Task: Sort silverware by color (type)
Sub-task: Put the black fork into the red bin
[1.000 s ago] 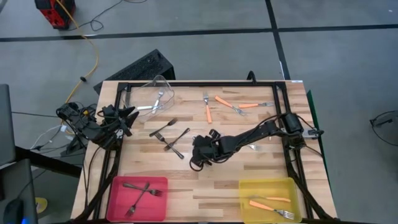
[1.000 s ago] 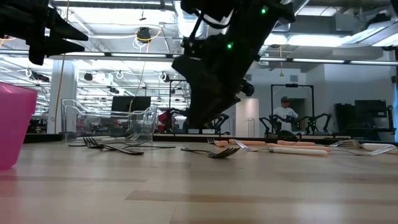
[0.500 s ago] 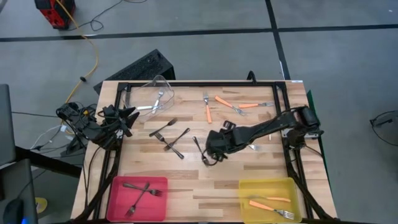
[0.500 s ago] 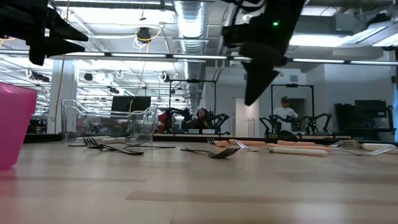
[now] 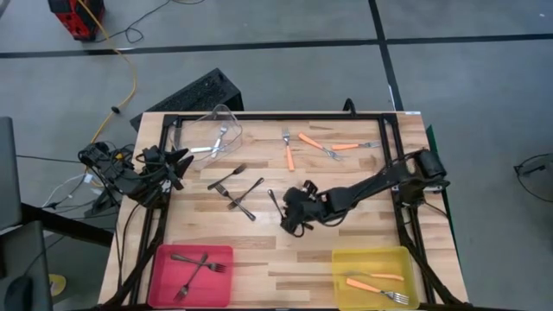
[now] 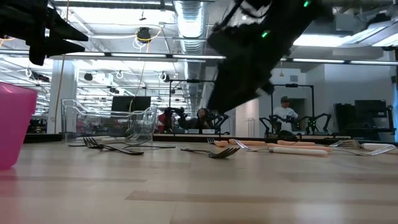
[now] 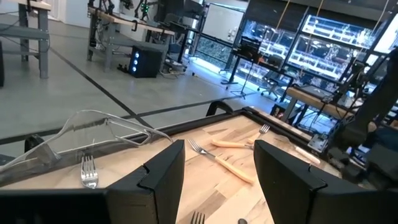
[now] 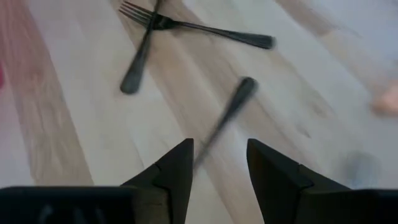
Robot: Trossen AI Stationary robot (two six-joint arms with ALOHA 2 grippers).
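Swinging back over the table's middle since a moment ago, the right gripper (image 5: 292,222) is hovering with fingers parted and empty astride a lone dark fork (image 8: 229,112), lining up a pick, while the left gripper (image 7: 216,168) is waiting open.

Robotics lab, ceiling ducts (image 6: 189,18), other robot arms (image 6: 311,121), concrete floor (image 5: 285,78)

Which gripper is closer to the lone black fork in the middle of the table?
The right gripper. It hangs open right over the black fork, at its near end. The left gripper waits open at the table's left edge, well away from it.
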